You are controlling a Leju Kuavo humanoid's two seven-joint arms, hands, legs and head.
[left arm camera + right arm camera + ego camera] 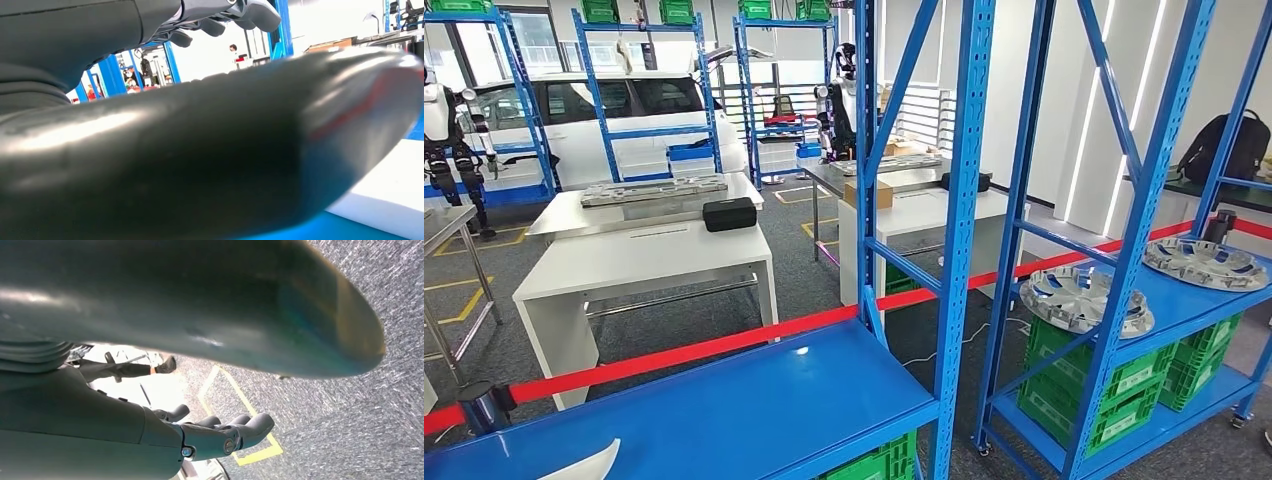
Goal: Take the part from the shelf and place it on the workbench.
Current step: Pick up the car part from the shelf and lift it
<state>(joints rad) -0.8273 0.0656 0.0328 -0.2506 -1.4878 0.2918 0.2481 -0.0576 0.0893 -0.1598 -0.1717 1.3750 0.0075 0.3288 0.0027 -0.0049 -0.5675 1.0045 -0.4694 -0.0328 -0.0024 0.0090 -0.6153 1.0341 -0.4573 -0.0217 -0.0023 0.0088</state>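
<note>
Green ribbed crates under blue shelf; contents hidden. Round silver spoked parts on shelf. Left hand, right hand: fingers apart, holding nothing.

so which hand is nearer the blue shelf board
Left. The left hand is low over the blue shelf board; the right hand is out over the grey carpet, apart from it.

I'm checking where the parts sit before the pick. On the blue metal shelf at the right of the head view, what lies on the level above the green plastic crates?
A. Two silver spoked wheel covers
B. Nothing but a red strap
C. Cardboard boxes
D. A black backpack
A: two silver spoked wheel covers lie flat on the blue metal shelf, right above the green plastic crates.
</note>
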